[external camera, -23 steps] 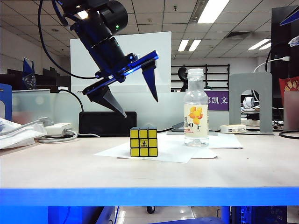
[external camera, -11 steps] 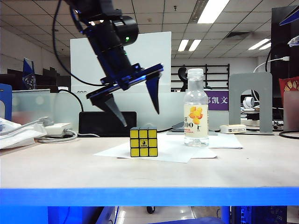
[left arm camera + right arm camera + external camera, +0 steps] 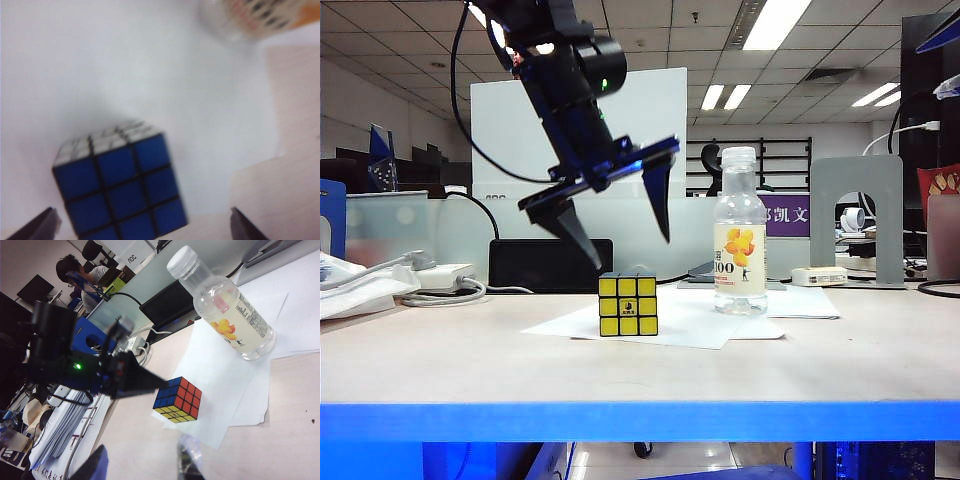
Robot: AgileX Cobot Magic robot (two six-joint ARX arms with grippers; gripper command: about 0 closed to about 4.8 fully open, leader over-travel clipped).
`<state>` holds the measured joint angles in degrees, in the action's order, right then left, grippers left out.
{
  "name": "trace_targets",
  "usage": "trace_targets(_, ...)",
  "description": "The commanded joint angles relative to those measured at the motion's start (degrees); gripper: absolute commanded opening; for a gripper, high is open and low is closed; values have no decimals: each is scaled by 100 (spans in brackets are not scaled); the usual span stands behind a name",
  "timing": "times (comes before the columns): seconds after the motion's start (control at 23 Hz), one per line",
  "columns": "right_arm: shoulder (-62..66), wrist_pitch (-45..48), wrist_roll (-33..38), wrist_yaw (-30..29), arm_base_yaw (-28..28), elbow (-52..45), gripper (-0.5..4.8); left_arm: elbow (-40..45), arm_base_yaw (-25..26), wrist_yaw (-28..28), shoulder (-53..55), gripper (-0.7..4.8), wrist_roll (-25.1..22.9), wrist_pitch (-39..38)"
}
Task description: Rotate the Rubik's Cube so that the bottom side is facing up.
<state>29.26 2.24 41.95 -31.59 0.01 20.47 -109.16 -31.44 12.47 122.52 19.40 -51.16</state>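
- hovering above the rubik's cube (image 3: 628, 304), the left gripper (image 3: 630, 252) has its jaws spread wide and empty; a good approach would lower them evenly so they straddle two opposite side faces.
- the right gripper (image 3: 142, 466) is well apart from the cube; its fingers stand partly apart with nothing seen between them.
- the cube sits square on the white paper (image 3: 690, 325), near the bottle (image 3: 739, 235).
- its yellow logo face points toward the exterior camera, blue on top; being a cube, it has no long axis.
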Motion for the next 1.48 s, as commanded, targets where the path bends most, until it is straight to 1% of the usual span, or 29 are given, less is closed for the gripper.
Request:
trace_targets(0.04,-2,105,-20,-28,0,33,181,-7,-15,-203,120,479,-236,-442)
trace_targets(0.22,-2,105,-22,-28,-2,33,181,-7,-15,-284,155,479,-293,-457)
trace_targets(0.48,-2,105,-24,-28,-2,33,181,-11,-15,-278,175,479,-284,-85)
trace_targets(0.78,-2,98,-61,-28,-2,33,181,-33,-26,-42,404,479,-151,-24)
trace_targets(0.96,-2,98,-61,-28,-2,31,181,-33,-59,-50,468,479,-164,-28)
trace_targets(1.35,0,59,-63,-28,-2,31,181,-116,-90,-90,466,479,-256,376)
trace_targets(1.48,0,55,-63,-31,-2,31,181,-118,-87,-90,463,422,-258,404)
